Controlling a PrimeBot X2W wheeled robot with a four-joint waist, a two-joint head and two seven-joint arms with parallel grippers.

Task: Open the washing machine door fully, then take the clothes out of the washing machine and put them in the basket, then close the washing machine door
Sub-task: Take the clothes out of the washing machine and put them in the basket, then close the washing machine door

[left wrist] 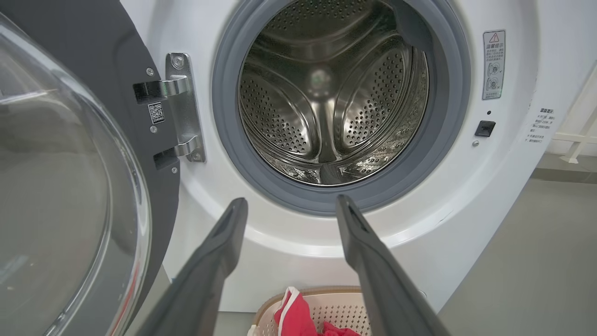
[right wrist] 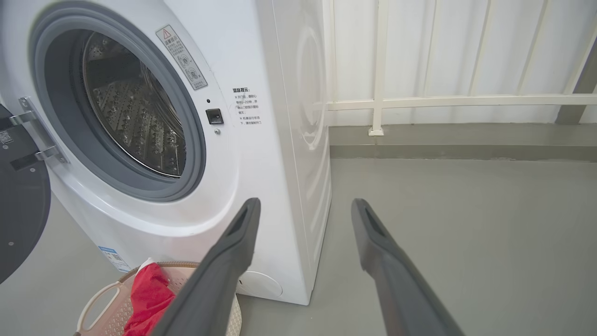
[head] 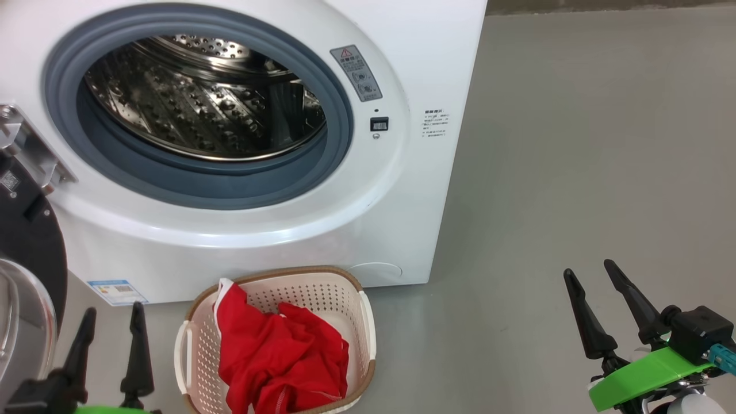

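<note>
Clothes [head: 282, 351] lie in the basket [head: 299, 270]; left gripper [head: 113, 310] and right gripper [head: 589, 269], fingers apart, must next shut the washing machine door [head: 29, 241].

Lighting's pretty kind here: bright, soft and even, no hard shadows, and I can't pin it to one source. Straight ahead of the left claw [left wrist: 291, 199] the steel drum [left wrist: 326, 98] sparkles with little highlights, plus a bright spot at the back. Off to that claw's left, the door glass [left wrist: 60, 186] is washed with a pale, milky reflection. The washing machine [head: 241, 241] has a glossy sheen under its opening. Left of the right claw [right wrist: 305, 201] the floor [head: 575, 144] goes a shade darker along the machine's base. Wrist cams are fisheye: beyond the right claw the machine's corner bows and the railing [right wrist: 443, 100] bars fan out. Each claw's own fingers [right wrist: 210, 289] go soft near the lens. The head cam is crisp, but the tiny sticker print is unreadable.
</note>
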